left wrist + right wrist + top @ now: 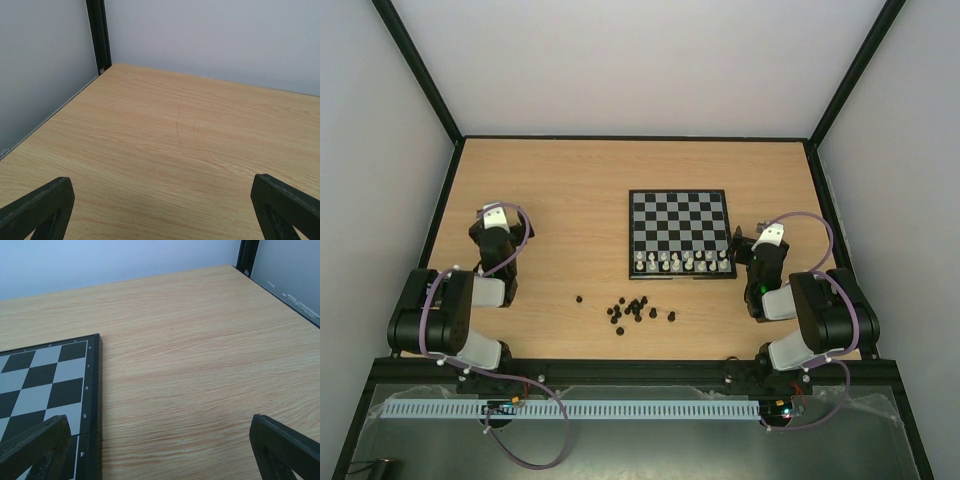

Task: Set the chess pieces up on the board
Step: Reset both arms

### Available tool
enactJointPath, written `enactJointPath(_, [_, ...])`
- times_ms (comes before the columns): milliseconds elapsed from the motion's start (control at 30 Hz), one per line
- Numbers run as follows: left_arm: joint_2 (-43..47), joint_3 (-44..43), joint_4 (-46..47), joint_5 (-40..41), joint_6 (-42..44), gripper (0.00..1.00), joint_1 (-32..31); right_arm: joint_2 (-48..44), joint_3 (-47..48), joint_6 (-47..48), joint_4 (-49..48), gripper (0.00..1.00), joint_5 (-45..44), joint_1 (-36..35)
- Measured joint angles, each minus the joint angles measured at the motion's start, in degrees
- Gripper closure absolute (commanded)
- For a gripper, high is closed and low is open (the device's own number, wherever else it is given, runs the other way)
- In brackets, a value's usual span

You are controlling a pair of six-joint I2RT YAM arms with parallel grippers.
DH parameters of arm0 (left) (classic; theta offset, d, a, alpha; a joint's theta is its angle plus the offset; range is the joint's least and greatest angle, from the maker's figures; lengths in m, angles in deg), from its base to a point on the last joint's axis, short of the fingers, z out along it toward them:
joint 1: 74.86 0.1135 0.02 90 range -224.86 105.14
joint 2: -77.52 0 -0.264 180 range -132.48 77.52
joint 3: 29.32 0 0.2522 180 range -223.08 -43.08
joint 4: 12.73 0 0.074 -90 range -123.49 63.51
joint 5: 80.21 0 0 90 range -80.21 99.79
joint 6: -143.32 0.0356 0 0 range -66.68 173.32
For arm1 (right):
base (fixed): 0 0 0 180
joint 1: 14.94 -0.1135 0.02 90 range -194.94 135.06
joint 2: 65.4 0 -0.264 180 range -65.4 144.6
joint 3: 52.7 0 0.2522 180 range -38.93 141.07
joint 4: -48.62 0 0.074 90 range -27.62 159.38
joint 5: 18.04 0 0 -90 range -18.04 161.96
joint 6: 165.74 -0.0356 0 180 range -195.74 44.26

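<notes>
From above, the square flat black-and-grey-white checked chessboard (678,225) is seen lying right of centre on the light wood-grain worktop (550,190). Its edges are square to the worktop's, and neither axis is longer. Tiny cream plastic chess pieces (680,263) are lined upright along its near edge, and tiny black pieces (635,310) are scattered off it. Pale grey walls (620,60) enclose the space.

In the left wrist view, the left hand (160,180) is spread wide and empty over wood.

In the right wrist view, the right hand (159,419) is likewise spread wide and empty, just beside the board's numbered right border.
</notes>
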Motion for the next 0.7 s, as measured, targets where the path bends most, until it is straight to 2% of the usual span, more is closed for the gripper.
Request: enactJointPath(700, [-1.9,1.2,3.8,-7.7,2.3,0.01,1.0,0.0,0.6,0.0,0.2,0.01,0.4,0.4])
